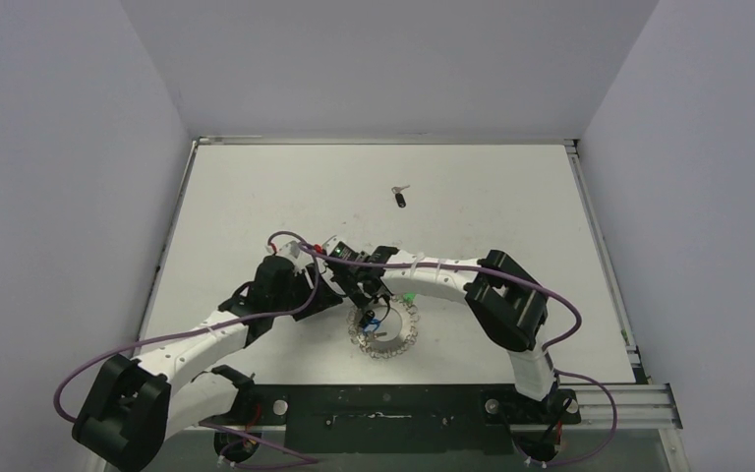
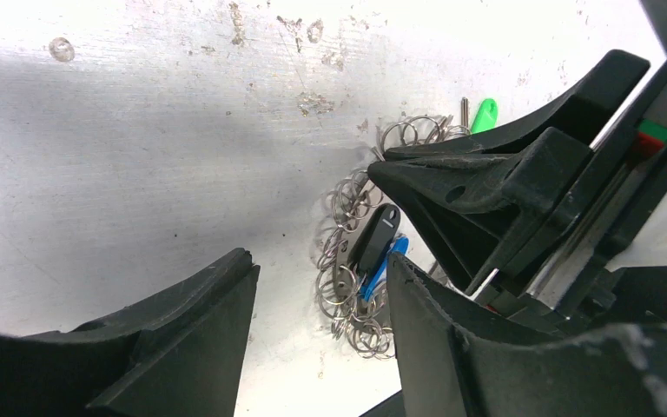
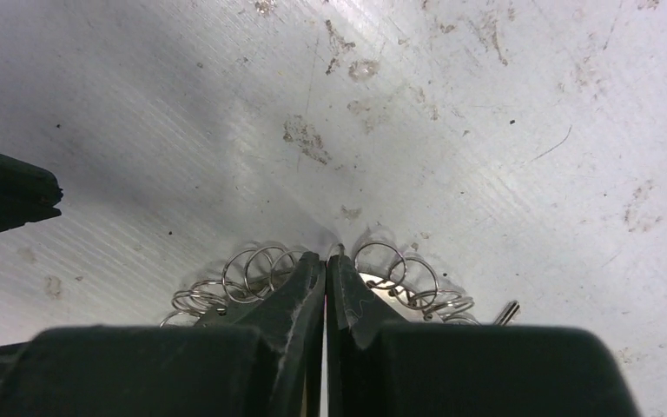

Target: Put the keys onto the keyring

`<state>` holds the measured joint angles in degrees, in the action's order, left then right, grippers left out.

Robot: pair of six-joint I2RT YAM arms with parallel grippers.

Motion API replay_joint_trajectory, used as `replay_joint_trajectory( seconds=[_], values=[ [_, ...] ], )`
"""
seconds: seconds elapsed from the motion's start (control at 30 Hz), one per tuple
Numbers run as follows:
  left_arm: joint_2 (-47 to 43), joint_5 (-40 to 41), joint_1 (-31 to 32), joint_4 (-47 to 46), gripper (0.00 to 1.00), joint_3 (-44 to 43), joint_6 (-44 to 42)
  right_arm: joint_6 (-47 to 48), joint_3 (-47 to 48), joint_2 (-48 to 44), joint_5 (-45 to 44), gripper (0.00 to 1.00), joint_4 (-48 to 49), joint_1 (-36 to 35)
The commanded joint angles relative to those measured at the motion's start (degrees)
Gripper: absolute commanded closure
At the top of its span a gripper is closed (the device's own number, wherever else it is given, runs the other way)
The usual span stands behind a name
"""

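The keyring (image 1: 387, 332), a silvery ring of looped wire, lies on the table in front of the arms. One black-headed key (image 2: 375, 238) lies on its left rim, beside a blue-headed key (image 2: 387, 264). The other black-headed key (image 1: 400, 198) lies alone farther back. My right gripper (image 3: 326, 261) is shut, its tips pinching a loop of the keyring (image 3: 252, 269); it also shows in the left wrist view (image 2: 384, 165). My left gripper (image 2: 321, 295) is open and low, its fingers (image 2: 182, 339) just left of the ring, touching nothing I can see.
A green-headed key (image 2: 484, 113) sits at the ring's far side, also seen from above (image 1: 408, 298). Both grippers are close together at the ring's back left. The table (image 1: 256, 197) is white and scuffed, with raised rails at its edges.
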<state>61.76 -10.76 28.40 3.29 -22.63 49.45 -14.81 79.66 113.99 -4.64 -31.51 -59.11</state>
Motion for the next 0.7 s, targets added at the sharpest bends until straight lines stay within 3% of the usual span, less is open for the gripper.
replay_joint_trajectory(
  seconds=[0.0, 0.17, 0.4, 0.67],
  values=[
    [-3.35, -0.23, 0.07, -3.38, 0.46, 0.22, -2.64, 2.36, 2.61, -1.82, -3.86, 1.00, -2.91, -2.66],
    [-8.05, 0.69, -0.01, -1.76, 0.46, 1.96, -5.76, 3.09, 1.61, -5.37, -2.42, 1.00, -2.48, -2.71],
    [-19.55, 1.02, 0.07, -2.44, 0.49, 5.01, -14.84, 4.78, -1.46, -12.39, 7.22, 1.00, -0.07, -1.09],
    [-33.94, -4.61, 0.38, -17.24, 0.50, 13.40, -25.12, 8.45, -5.87, -19.03, 25.42, 1.00, 1.20, 4.52]
  ],
)
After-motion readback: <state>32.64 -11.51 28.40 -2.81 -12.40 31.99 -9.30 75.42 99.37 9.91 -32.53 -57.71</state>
